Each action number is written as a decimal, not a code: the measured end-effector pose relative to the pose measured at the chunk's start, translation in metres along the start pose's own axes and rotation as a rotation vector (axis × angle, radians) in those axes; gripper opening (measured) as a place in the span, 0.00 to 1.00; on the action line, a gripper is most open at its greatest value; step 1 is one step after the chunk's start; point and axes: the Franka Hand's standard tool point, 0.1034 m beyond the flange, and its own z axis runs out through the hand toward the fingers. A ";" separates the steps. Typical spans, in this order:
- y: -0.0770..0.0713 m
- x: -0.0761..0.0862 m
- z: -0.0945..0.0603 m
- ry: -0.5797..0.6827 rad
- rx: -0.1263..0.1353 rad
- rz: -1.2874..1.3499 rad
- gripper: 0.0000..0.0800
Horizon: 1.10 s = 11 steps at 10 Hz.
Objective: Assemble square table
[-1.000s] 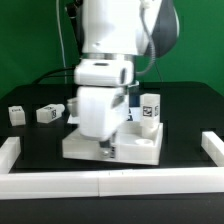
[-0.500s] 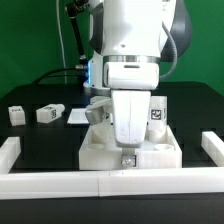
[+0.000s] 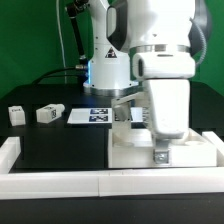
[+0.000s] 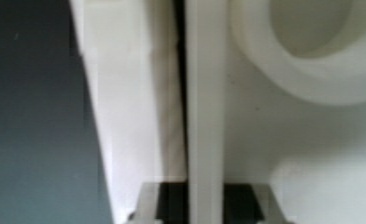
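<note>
Assembling so far: early, by my judgement; one leg shows fitted to the square top (image 3: 130,150), so not every leg seems left to place
Bench (image 3: 60,145): black; it carries the top toward the exterior view's right, close behind the front border bar (image 3: 80,183)
Arm (image 3: 165,90): upright over the top; wrist pointing straight down at the front rim; it hides much of what lies behind it
Square top: flat on the bench; the wrist view shows its thin rim running between the fingers (image 4: 162,200), with a round hollow beside it
Legs: outer leg (image 3: 16,114) and inner leg (image 3: 50,113) lie loose toward the exterior view's left, well apart from the top; of the other two, one stands in the top and one I cannot make out
Claw (image 3: 160,155): closed on the top's front rim; both views show the rim pinched
</note>
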 end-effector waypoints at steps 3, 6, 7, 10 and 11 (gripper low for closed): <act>0.002 0.002 0.010 0.003 0.000 -0.003 0.08; 0.002 0.002 0.010 0.003 0.000 -0.003 0.08; 0.002 0.002 0.010 0.003 0.000 -0.003 0.08; 0.002 0.002 0.010 0.003 0.000 -0.003 0.43; 0.002 0.002 0.010 0.003 0.000 -0.003 0.43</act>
